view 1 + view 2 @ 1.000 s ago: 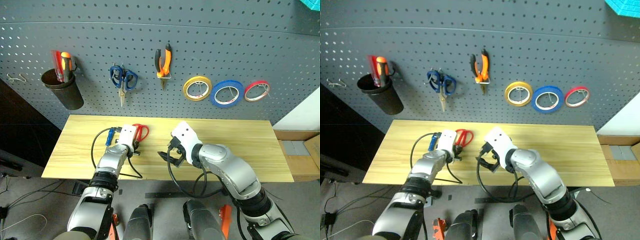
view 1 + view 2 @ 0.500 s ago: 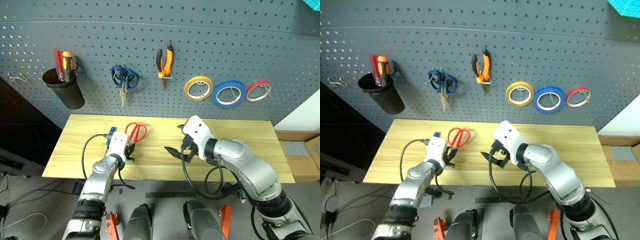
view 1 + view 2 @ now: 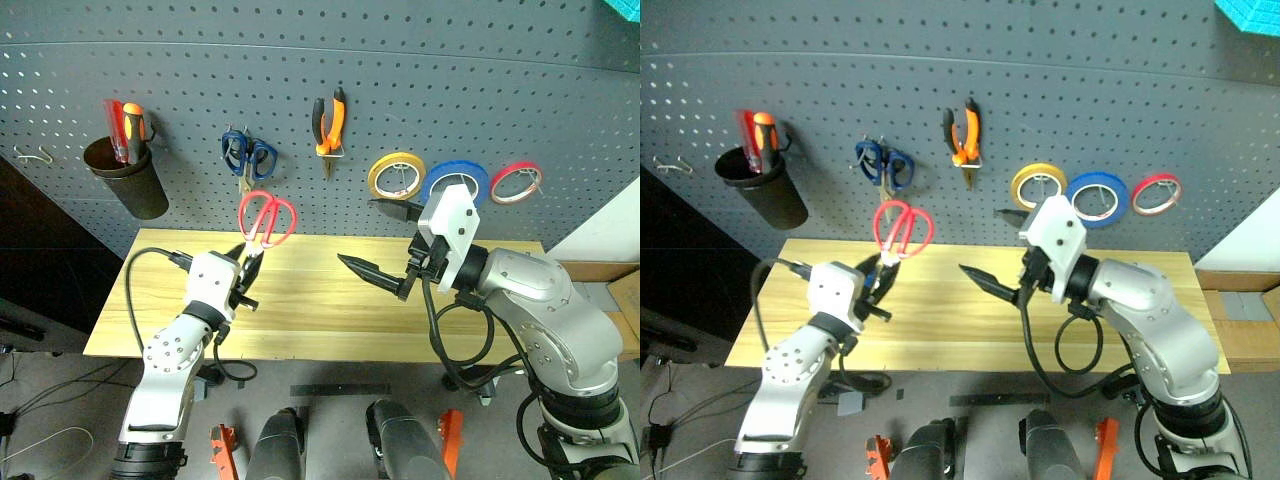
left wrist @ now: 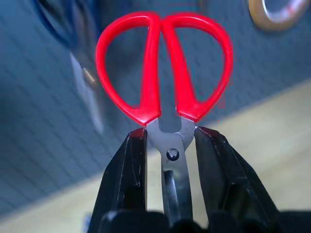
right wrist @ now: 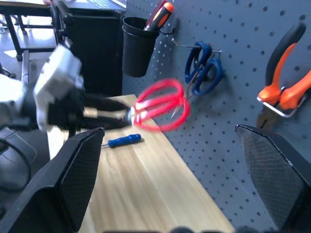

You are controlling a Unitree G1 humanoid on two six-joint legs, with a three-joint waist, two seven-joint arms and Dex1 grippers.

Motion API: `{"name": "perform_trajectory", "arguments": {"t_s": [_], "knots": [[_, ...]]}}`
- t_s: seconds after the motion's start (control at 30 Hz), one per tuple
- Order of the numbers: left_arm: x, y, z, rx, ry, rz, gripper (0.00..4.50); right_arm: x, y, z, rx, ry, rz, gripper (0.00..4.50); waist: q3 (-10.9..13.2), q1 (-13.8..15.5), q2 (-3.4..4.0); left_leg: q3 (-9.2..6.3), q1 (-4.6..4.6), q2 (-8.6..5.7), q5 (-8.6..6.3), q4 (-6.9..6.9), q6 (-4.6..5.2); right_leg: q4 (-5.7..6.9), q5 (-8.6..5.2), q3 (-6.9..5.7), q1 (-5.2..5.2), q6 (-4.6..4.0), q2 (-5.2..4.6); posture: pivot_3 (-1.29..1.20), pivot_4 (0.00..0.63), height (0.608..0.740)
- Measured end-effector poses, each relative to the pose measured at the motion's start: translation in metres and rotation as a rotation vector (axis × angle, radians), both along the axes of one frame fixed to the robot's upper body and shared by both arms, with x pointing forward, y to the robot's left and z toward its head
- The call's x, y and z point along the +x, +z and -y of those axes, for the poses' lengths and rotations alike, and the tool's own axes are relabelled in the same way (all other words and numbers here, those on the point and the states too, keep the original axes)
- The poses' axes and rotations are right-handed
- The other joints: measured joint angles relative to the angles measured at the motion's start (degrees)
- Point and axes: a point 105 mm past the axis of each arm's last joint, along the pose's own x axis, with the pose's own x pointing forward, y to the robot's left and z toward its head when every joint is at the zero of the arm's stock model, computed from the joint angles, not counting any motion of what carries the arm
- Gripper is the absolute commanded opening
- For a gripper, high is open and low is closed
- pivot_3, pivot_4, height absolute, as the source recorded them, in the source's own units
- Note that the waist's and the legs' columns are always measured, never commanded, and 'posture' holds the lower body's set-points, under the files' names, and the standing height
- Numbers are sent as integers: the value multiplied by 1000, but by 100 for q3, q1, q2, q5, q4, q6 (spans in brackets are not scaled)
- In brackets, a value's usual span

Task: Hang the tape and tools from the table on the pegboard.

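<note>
pliers (image 3: 328,123) and blue tape (image 3: 454,186) already hang on the pegboard (image 3: 420,90). my left gripper (image 4: 167,160) is clamped on the red scissors (image 3: 265,218), lifted off the table (image 3: 320,320); blue screwdriver (image 5: 124,140) waits there. my right gripper (image 3: 385,240) gapes empty.

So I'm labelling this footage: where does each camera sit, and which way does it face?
Head stereo pair: looks forward and down at the pegboard and table; both arms show.
Left wrist: looks along the left gripper, shut on the red-handled scissors.
Right wrist: looks between the open right gripper's fingers toward the pegboard.
All views share the scissors.
</note>
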Motion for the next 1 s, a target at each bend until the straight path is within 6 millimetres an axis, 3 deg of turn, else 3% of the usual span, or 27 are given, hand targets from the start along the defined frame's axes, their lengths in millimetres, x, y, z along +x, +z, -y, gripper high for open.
{"name": "perform_trajectory", "arguments": {"t_s": [0.47, 0.73, 1.0], "knots": [[5, 57, -1, 61, 50, 270, 1089, 9, 1, 5, -3, -8, 30, 4500, 0, 10, -1, -3, 0, -2, 0, 1, 0, 0, 1, -5, 3, 1, 0, -123, 195, 740], [20, 49, -16, 59, 98, 220, 1089, 9, 6, 0, -11, 12, 62, 4500, 0, 3, -1, -6, 0, -2, 0, 2, 0, 2, 1, -9, 4, 2, 0, -125, 202, 740], [38, 40, -7, 96, 40, 163, 1089, 10, 5, -4, -20, 26, 61, 4500, 0, 3, -1, -8, 0, -2, 0, 3, 0, 2, 2, -10, 5, 2, 0, -139, 210, 740]]}}
